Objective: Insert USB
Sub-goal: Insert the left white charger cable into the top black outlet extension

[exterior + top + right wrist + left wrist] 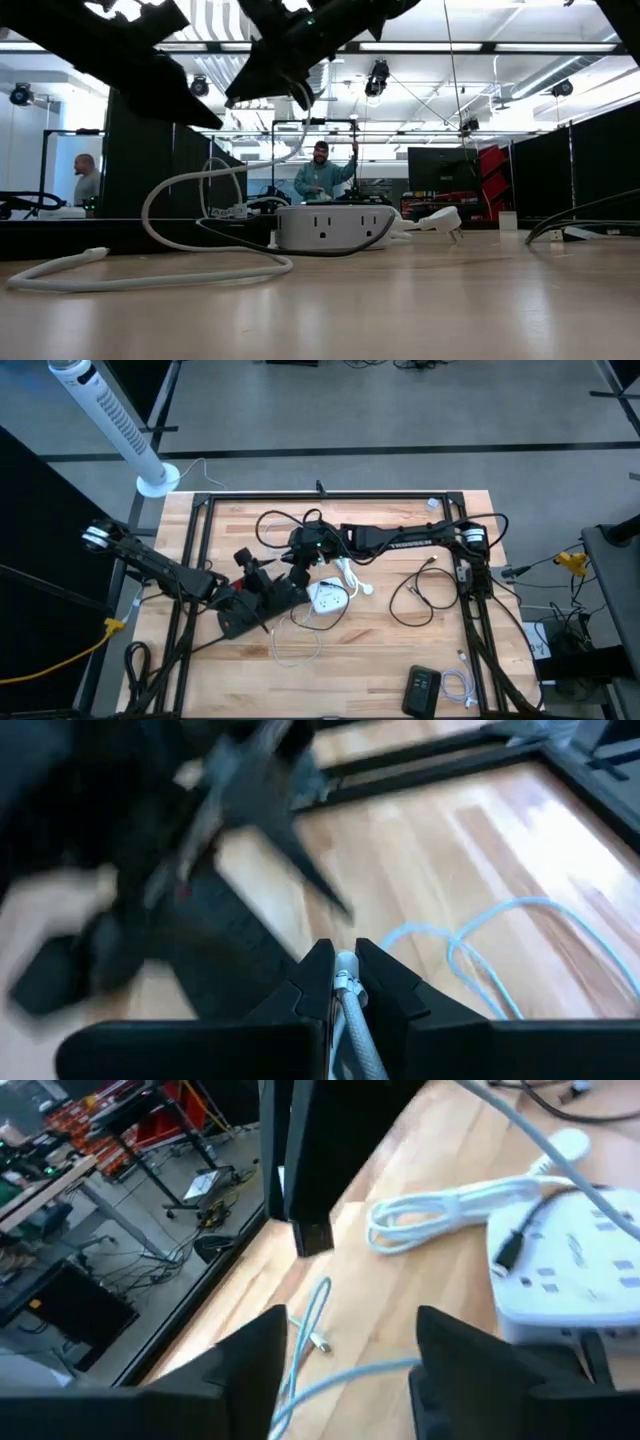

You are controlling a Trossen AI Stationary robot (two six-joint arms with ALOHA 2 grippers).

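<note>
Looking straight down from above, both arms meet mid-table over the white power strip point(328, 598), left gripper point(270, 582) just beside it, right gripper point(300, 560) right behind.

Low view: the strip point(335, 226) sits flat, a white cord point(170, 255) looping off it, with people in the room behind.

Left wrist view: the left gripper point(350, 1350) is spread wide, holding nothing, above a thin white cable point(310, 1330) beside the strip point(570, 1270).

Right wrist view: the right gripper point(343, 972) is pinched tight on a white USB cable point(350, 1010), its plug end poking up between the fingers.
</note>
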